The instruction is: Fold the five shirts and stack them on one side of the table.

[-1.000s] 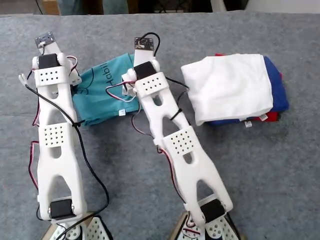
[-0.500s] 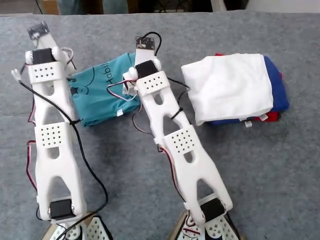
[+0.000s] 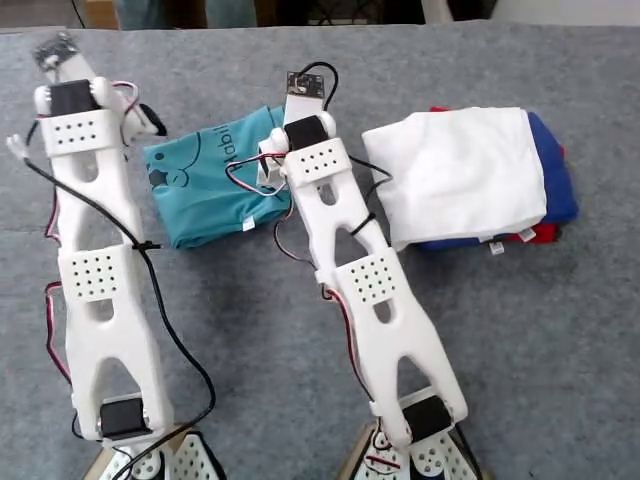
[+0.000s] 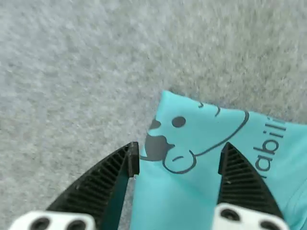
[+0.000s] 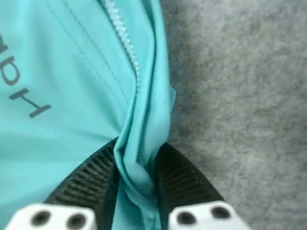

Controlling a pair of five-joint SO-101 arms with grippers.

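Observation:
A folded teal shirt (image 3: 212, 190) with dark print lies on the grey table between the two arms. My right gripper (image 5: 137, 165) is shut on the teal shirt (image 5: 72, 91), pinching a bunched fold at its edge nearest the stack. My left gripper (image 4: 178, 158) is open and hovers over the teal shirt (image 4: 216, 158) near its printed corner, with nothing between the fingers. To the right sits a stack of folded shirts: white shirt (image 3: 460, 170) on top, a blue shirt (image 3: 560, 175) and a red shirt (image 3: 540, 234) peeking out beneath.
Grey carpet-like table surface (image 3: 520, 340) spreads wide in front and at the right. Loose cables (image 3: 180, 340) hang along both arms. The arm bases (image 3: 150, 460) stand at the near edge.
The left arm has lifted up off the teal shirt, uncovering its printed corner. The right arm has shifted slightly right with the shirt's edge in its grip.

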